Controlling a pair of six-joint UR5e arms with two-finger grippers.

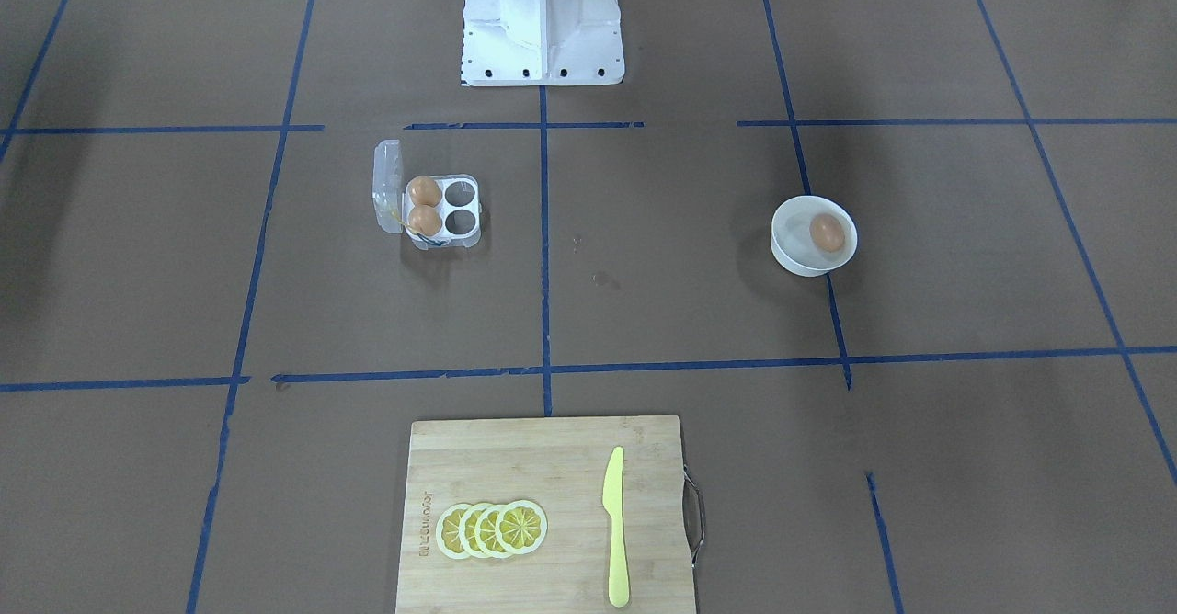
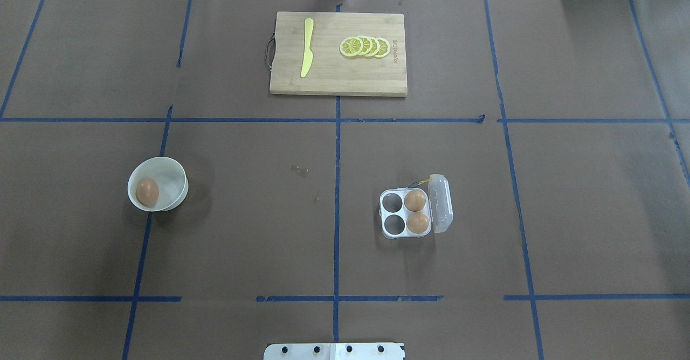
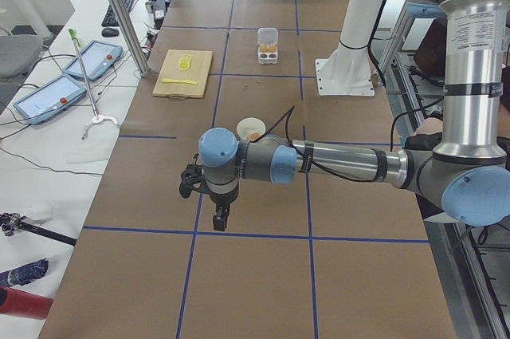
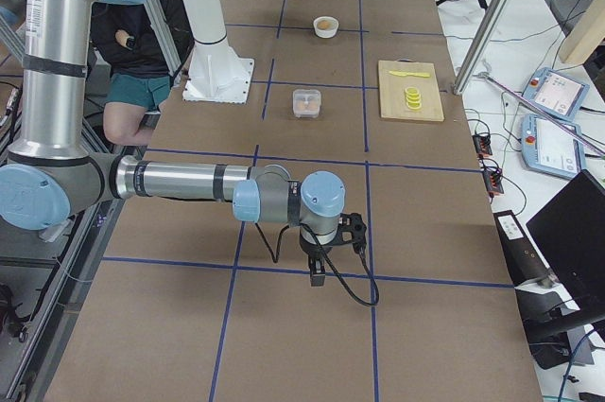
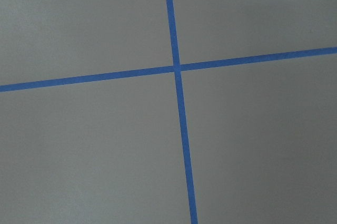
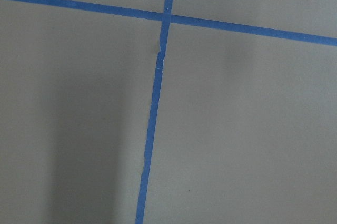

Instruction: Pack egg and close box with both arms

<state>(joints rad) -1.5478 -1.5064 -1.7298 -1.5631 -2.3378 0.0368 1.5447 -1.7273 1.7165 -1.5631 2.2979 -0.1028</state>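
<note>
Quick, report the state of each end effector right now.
Left end effector: empty, held above the table; whether it is open or closed cannot be told, as it shows only in a side view.
Right end effector: empty, held above the table; whether it is open or closed cannot be told, as it shows only in a side view.

**Where Everything Lies**

On the bench, the bowl sits on the robot's left with the egg in it. The box stands right of centre, well apart from the bowl. Its lid is swung open to the right, and two eggs sit in the cups beside the lid. The board lies at the far middle, with the knife on its left part and the lemon slices on its right.
</note>
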